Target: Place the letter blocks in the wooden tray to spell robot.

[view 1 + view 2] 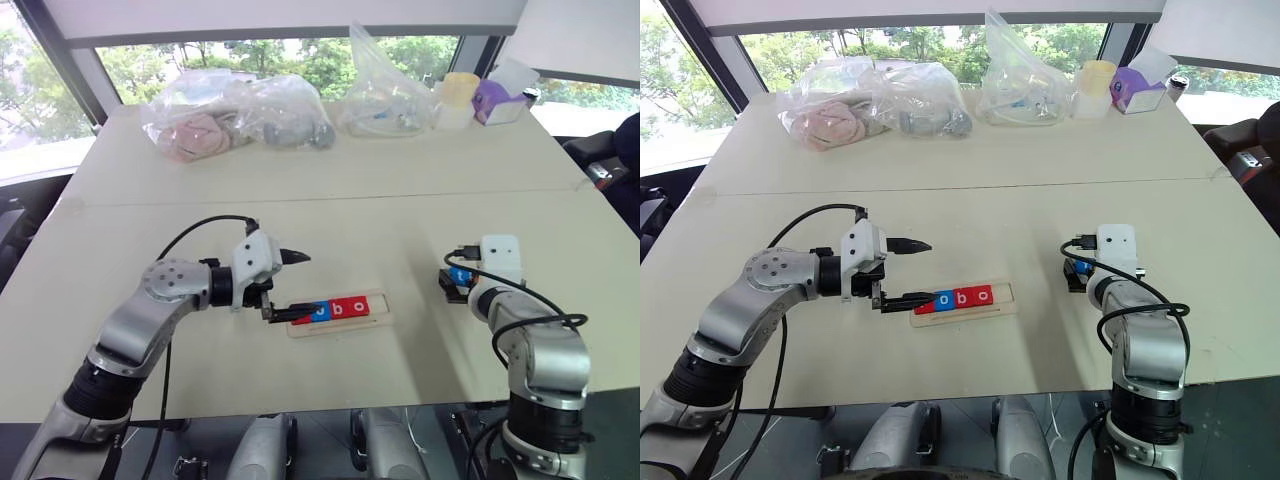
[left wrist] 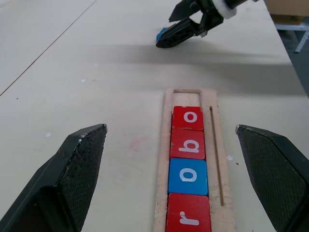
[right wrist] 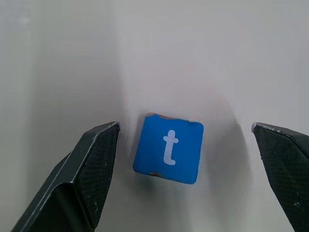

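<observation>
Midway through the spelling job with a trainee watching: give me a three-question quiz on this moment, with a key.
1. How many letter blocks sit in the wooden tray?
2. True or false: the right gripper is shut on the blue t block.
3. Which slot is empty? A) the end beside the red r block B) the end beyond the second o C) the middle

Key: 1. Four, reading r, o, b, o. 2. False: its fingers stand open either side of the block, which lies on the table. 3. B.
</observation>
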`<control>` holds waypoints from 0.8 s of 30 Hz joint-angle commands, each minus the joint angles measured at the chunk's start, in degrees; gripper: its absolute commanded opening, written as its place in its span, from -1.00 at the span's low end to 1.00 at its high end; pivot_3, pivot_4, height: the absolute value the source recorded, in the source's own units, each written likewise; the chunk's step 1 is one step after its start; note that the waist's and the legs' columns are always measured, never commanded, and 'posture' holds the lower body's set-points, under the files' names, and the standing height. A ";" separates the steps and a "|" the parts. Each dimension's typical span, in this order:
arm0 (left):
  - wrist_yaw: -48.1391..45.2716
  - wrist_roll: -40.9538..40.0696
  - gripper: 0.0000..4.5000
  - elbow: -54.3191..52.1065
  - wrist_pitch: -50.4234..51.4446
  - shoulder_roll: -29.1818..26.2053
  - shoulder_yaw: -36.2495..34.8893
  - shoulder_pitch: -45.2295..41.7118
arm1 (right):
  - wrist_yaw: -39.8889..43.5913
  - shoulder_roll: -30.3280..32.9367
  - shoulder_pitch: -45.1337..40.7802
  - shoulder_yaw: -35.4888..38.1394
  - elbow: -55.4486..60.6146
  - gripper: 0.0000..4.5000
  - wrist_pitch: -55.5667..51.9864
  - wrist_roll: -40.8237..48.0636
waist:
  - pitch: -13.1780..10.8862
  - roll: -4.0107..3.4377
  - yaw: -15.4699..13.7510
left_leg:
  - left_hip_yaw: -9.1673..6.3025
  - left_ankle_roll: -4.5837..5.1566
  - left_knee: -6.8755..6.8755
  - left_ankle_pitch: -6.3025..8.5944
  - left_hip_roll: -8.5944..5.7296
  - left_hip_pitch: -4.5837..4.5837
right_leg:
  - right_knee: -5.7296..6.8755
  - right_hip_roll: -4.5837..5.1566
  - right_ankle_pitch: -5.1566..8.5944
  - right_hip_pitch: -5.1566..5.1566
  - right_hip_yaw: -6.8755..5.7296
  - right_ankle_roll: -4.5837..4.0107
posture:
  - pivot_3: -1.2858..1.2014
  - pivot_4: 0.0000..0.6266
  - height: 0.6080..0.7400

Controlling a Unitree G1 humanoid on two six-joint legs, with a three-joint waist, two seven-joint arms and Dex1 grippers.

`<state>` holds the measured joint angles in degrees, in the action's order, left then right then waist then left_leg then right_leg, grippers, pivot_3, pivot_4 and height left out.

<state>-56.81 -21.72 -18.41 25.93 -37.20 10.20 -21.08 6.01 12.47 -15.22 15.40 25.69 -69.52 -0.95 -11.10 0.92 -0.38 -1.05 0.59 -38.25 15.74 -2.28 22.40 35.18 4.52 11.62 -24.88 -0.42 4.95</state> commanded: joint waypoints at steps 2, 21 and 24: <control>-0.88 0.43 1.00 -0.07 -1.39 -0.28 -0.43 -0.95 | -2.99 -2.73 -0.93 3.89 -3.62 0.97 1.37 0.73 | 0.02 0.02 -0.06 | 0.01 0.00 -0.01 0.00 0.00 -0.03 | 0.00 0.00 0.02 0.05 0.00 -0.03 | 0.03 -0.52 0.77; -1.47 1.66 1.00 2.89 -3.63 2.55 0.99 -2.84 | 1.36 -1.72 8.68 -4.17 13.31 -0.46 -11.28 6.06 | 0.10 0.04 0.88 | -0.15 0.02 0.04 0.00 0.00 -0.15 | -0.02 -0.01 0.04 0.21 -0.06 0.06 | 0.03 -0.52 0.77; -2.26 1.86 1.00 3.95 -4.28 3.25 1.50 -3.34 | 1.77 -2.55 11.57 -5.08 19.63 -0.46 -15.68 7.19 | 0.10 0.04 0.95 | -0.17 0.02 0.05 0.00 0.01 -0.15 | -0.03 0.02 0.06 0.20 -0.06 0.05 | 0.03 -0.52 0.77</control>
<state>-58.50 -19.85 -14.14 23.06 -34.27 11.49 -23.32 7.02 10.55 -5.19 11.55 43.00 -81.10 4.77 -11.00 0.96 0.57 -1.22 0.61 -38.21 15.74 -2.27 22.25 35.16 4.54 11.69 -24.68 -0.48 5.00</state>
